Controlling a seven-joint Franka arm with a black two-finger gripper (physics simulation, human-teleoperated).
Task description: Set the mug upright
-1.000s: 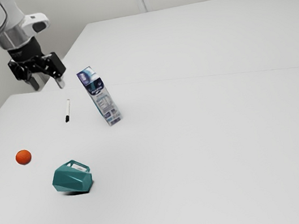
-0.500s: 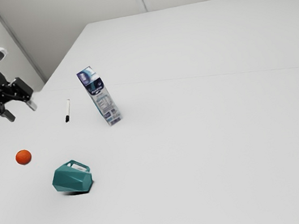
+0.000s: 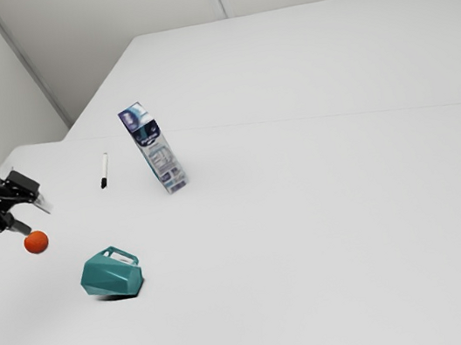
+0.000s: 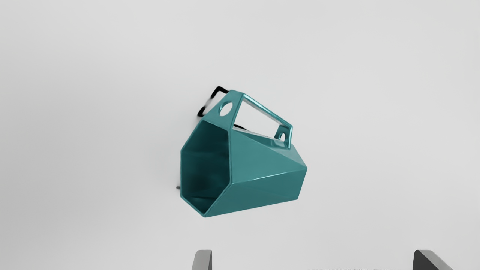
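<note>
Jaws, exterior view: the black two-finger jaws stand open in the air toward the exterior view's left, with nothing held.
Ball, exterior view: one finger appears close to the small orange ball (image 3: 36, 242); I cannot tell the height between them, but a low path could push it and make it roll.
Mug, exterior view: the teal faceted mug (image 3: 111, 275) lies on its side on the white surface (image 3: 308, 213), well apart from the jaws, so the task's goal is not met here.
Carton and marker, exterior view: the tall blue-and-white carton (image 3: 157, 154) and the thin white marker with black end (image 3: 104, 170) are away from the mug, so I judge them a small risk.
Mouth, wrist view: it opens sideways; if the jaws close on its slanted walls, the mug may turn or slip.
Handle, wrist view: the angular teal handle (image 4: 268, 112) could catch a finger badly placed during the approach.
Base, wrist view: if the mug is released before this end sits flat, it may fall over again.
</note>
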